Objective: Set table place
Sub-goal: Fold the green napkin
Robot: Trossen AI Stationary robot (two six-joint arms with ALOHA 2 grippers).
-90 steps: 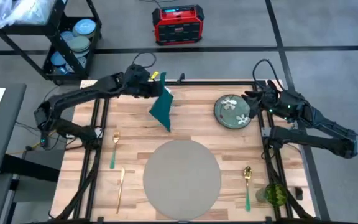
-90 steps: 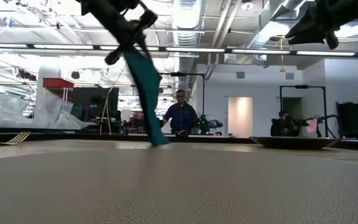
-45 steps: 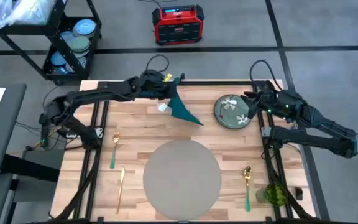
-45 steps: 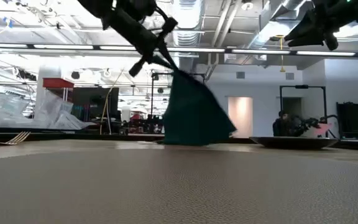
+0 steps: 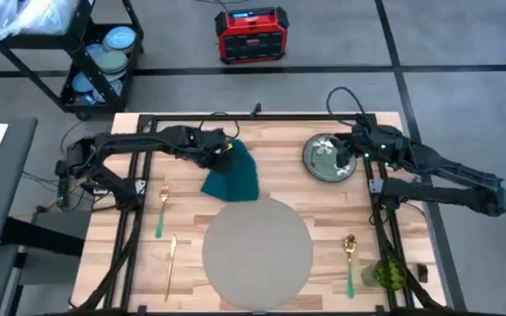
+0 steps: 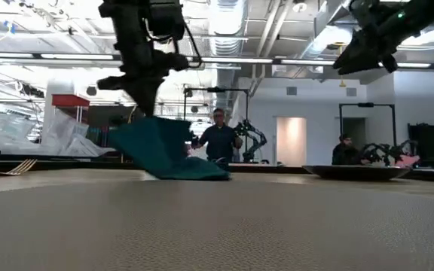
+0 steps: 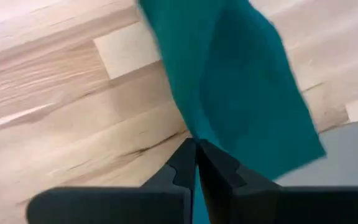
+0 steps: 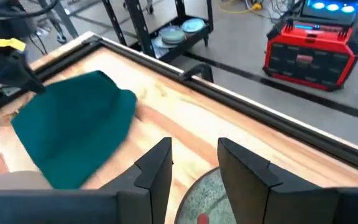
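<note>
Table with placemat, plate, cutlery

The napkin is dark teal green. The table shows light wooden planks. The placemat is plain grey. The plate is grey-green with pale flowers. A red and black box sits at upper centre.

The green glass (near the table corner) is wholly inside the picture's edge.
</note>
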